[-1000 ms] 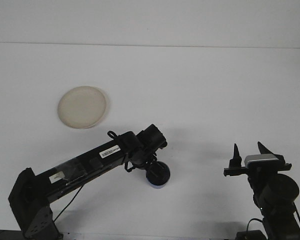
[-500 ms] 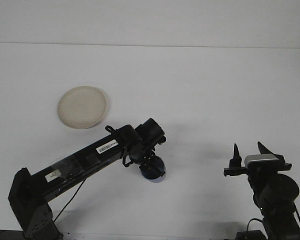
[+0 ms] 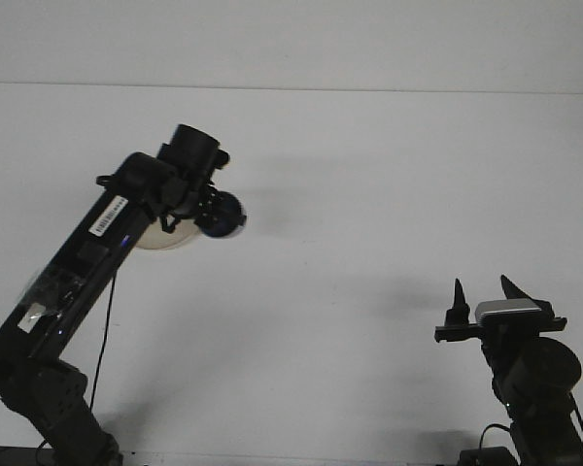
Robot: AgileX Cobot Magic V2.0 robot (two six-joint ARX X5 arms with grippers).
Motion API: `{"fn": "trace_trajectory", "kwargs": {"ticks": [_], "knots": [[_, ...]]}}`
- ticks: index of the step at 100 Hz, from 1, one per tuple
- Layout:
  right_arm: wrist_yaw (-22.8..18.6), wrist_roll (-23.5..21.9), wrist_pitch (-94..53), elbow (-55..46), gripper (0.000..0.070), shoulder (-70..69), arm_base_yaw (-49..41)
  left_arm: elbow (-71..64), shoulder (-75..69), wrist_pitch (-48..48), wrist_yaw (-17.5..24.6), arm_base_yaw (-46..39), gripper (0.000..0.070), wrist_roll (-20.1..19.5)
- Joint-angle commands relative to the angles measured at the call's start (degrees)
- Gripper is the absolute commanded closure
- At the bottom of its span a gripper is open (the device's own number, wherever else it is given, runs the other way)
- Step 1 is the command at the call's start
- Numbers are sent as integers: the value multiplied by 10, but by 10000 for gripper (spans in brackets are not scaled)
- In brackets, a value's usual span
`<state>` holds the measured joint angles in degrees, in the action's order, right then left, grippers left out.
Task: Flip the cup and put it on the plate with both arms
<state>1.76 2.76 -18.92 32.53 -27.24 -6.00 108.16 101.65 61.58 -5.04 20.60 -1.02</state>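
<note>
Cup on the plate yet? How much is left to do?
Not yet. Already done: the left gripper has picked up the dark blue cup. Right now it holds the cup in the air beside the plate. Left: setting it down there. The right gripper waits open.

Bright, even overhead light, soft faint shadows on white table (image 3: 369, 194) — slight grain, mild softness

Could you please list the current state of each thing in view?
Dark blue cup: held off the table, beside the plate.
Cream round plate: on the table, mostly hidden by the arm.
Left gripper: shut on the cup.
Right gripper: open, empty.
</note>
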Motion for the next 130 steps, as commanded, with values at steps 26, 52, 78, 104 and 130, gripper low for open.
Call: {"fn": "trace_trajectory", "kwargs": {"ticks": [26, 52, 78, 104, 130], "knots": [[2, 3, 7, 5, 219, -2, -1, 13, 49, -12, 13, -154, 694, -9], [2, 3, 7, 5, 219, -2, -1, 13, 105, -38, 37, -196, 694, -3], [2, 3, 7, 5, 219, -2, -1, 13, 143, -47, 37, -217, 689, -2], [2, 3, 7, 5, 219, -2, -1, 13, 157, -59, 37, -218, 659, -2], [2, 3, 7, 5, 219, -2, -1, 13, 157, -62, 38, -218, 589, 0]]}}
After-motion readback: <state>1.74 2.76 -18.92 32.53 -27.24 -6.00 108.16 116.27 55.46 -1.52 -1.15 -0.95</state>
